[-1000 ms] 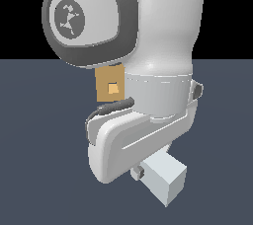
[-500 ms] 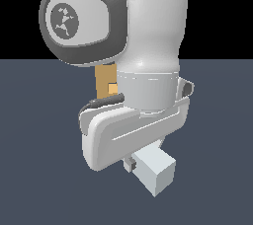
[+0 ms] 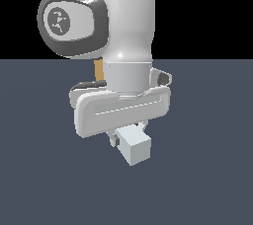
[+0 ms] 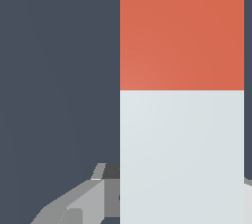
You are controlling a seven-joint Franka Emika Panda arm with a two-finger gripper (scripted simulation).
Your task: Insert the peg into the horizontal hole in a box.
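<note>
I have the peg point(image 4: 181, 95) clamped in the gripper point(image 3: 129, 142), pale end toward the exterior camera. The box point(image 3: 99, 70) is mostly hidden behind the arm. I'm mid-carry; next I must line the peg's red end up with a hole I cannot see.

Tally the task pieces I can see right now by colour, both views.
Red-orange and pale grey-white: 1, the peg
Tan: 1, the box, only a sliver behind the arm
Total: 2
</note>
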